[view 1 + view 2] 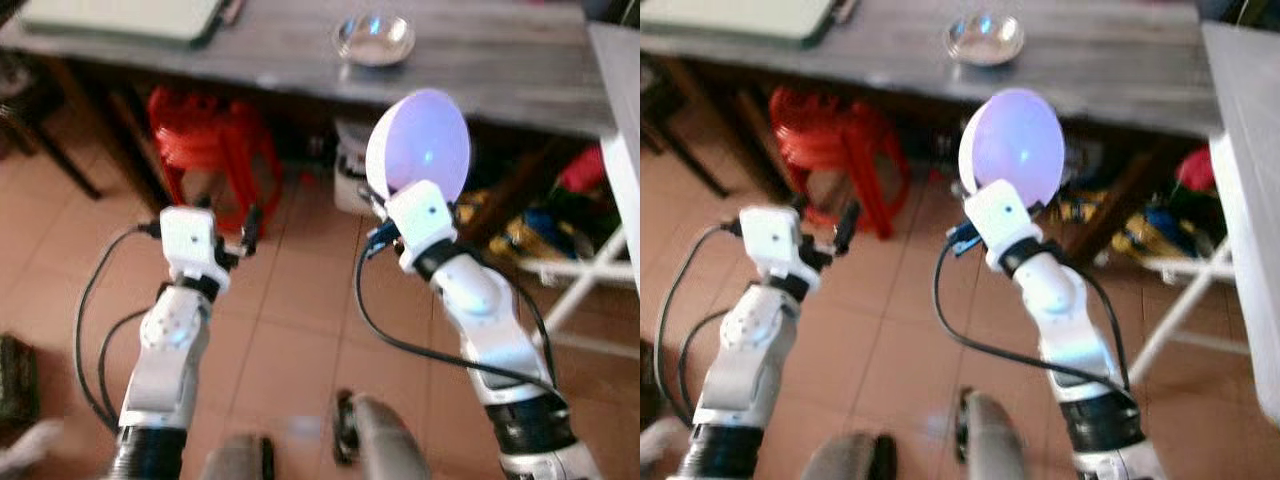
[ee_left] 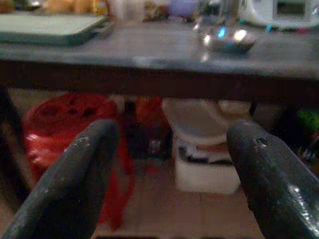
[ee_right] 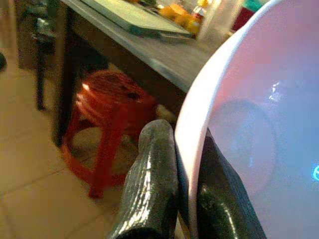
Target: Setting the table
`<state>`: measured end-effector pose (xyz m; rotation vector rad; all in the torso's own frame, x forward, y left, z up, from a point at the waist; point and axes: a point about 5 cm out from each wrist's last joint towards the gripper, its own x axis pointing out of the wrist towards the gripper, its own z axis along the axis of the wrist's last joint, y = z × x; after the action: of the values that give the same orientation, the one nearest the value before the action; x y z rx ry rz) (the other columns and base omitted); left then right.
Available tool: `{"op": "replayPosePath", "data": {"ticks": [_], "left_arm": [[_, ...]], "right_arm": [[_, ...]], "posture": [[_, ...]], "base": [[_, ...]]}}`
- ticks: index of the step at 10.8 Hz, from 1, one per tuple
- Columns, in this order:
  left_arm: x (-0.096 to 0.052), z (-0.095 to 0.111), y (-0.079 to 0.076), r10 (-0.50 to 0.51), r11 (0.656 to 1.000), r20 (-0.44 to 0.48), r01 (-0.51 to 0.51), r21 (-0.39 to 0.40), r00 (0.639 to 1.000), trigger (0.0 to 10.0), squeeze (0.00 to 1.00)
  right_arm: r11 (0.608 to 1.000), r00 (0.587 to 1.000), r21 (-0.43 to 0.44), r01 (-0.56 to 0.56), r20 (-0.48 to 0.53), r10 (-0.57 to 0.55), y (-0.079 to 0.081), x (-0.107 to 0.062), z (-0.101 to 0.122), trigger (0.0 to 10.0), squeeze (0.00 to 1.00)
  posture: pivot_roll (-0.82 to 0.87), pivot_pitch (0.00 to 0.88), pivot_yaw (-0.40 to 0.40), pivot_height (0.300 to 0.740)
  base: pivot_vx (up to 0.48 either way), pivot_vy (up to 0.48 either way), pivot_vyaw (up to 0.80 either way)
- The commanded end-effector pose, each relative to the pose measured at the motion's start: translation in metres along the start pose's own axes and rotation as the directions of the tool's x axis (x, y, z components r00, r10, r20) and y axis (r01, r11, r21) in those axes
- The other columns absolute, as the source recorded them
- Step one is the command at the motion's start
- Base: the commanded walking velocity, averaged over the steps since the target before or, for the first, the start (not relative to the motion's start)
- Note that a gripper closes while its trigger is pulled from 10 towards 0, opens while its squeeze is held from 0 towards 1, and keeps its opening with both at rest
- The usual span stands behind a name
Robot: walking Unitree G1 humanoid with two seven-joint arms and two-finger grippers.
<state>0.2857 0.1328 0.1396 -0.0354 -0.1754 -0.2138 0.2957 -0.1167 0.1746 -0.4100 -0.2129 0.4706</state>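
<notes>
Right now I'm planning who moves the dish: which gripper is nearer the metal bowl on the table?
Right. The right gripper, shut on the white bowl, is just below the metal bowl, near the table edge. The left gripper, open, sits lower and farther left.

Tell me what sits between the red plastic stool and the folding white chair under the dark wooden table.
A white box-like container sits beyond the red plastic stool, then blurred colourful clutter before the white chair, seen from the head views.
</notes>
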Motion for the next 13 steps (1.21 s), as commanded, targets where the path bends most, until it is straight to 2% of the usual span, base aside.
{"op": "replayPosePath", "data": {"ticks": [1, 5, 7, 10, 13], "left_arm": [[0.000, 0.004, 0.001, -0.005, 1.000, 0.014, 0.004, 0.019, 1.000, 10.0, 0.00], [-0.001, 0.004, -0.004, -0.025, 1.000, 0.018, 0.024, 0.013, 1.000, 10.0, 0.00], [0.000, 0.006, -0.009, -0.054, 0.999, 0.024, 0.053, 0.005, 0.998, 10.0, 0.00], [-0.002, 0.005, -0.010, -0.058, 0.998, 0.015, 0.058, -0.001, 0.998, 10.0, 0.00], [0.000, 0.005, -0.011, -0.058, 0.998, 0.015, 0.059, -0.011, 0.998, 10.0, 0.00]], "right_arm": [[1.000, 0.999, -0.005, 0.019, 0.036, -0.018, -0.002, 0.000, 0.007, 10.0, 0.00], [0.997, 0.998, -0.045, 0.054, 0.030, -0.053, -0.006, 0.006, 0.007, 10.0, 0.00], [0.997, 0.997, -0.028, 0.074, 0.031, -0.073, -0.011, 0.010, 0.008, 10.0, 0.00], [0.991, 0.993, -0.054, 0.121, -0.009, -0.122, -0.015, 0.015, 0.004, 10.0, 0.00], [0.988, 0.991, -0.071, 0.135, -0.005, -0.136, -0.016, 0.022, 0.004, 10.0, 0.00]], "posture": [[-0.05, 0.199, -0.001, 0.740], [-0.05, 0.191, 0.001, 0.740], [-0.05, 0.192, 0.002, 0.740], [-0.05, 0.193, 0.002, 0.740], [-0.04, 0.204, -0.007, 0.740]], "base": [[0.480, 0.000, 0.00], [0.480, 0.000, 0.00], [0.480, 0.000, 0.00], [0.480, 0.000, 0.00], [0.477, 0.000, 0.00]]}}
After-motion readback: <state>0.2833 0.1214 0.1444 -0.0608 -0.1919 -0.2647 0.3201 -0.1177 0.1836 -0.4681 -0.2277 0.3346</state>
